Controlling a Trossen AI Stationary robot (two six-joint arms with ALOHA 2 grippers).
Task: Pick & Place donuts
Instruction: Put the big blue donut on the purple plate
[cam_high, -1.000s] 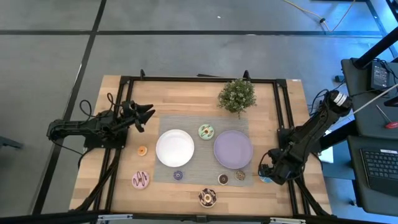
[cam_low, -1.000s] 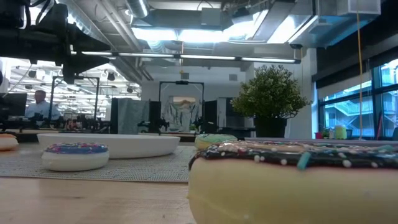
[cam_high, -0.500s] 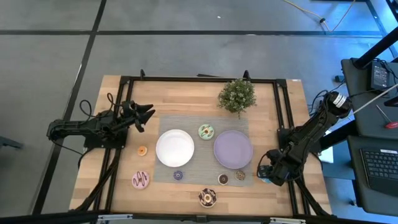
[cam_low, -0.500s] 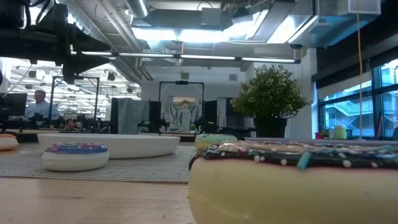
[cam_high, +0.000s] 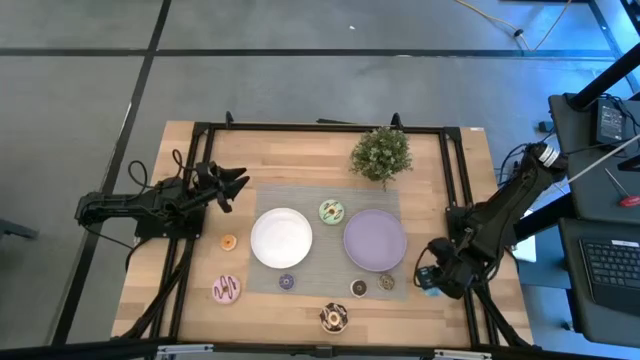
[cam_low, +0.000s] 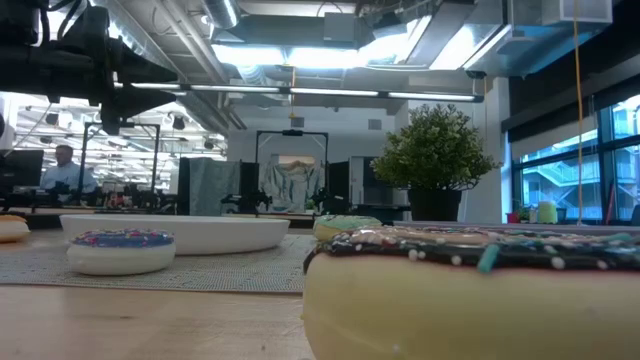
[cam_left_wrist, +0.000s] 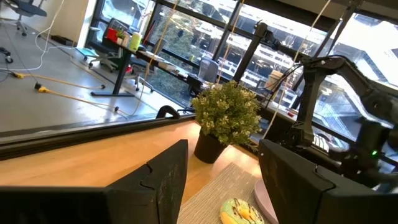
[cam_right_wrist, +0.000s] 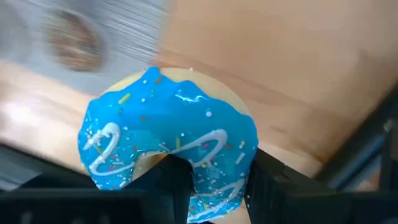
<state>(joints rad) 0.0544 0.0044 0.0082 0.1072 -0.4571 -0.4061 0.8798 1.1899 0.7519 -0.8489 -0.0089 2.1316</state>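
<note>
My right gripper is near the table's right near corner, shut on the blue donut. My left gripper hovers open over the table's left side, with nothing between its fingers. The green-white donut lies on the grey mat between the white plate and the lilac plate. The orange mini and the pink donut lie on the wood at the left. The purple mini, dark brown mini, speckled mini and chocolate-sprinkled donut lie along the near side. My right gripper holds the blue donut by the near part of its ring. One finger stands at the hole and the other outside the rim. The fingers come from above. The donut faces icing up; it is clear of the table.
A potted plant stands at the far side of the mat. Black frame rails run along the table's edges. In the low view the chocolate-sprinkled donut fills the foreground.
My right arm has shifted slightly at the blue donut near the table's right near corner. The other donuts and both plates lie where they were.
</note>
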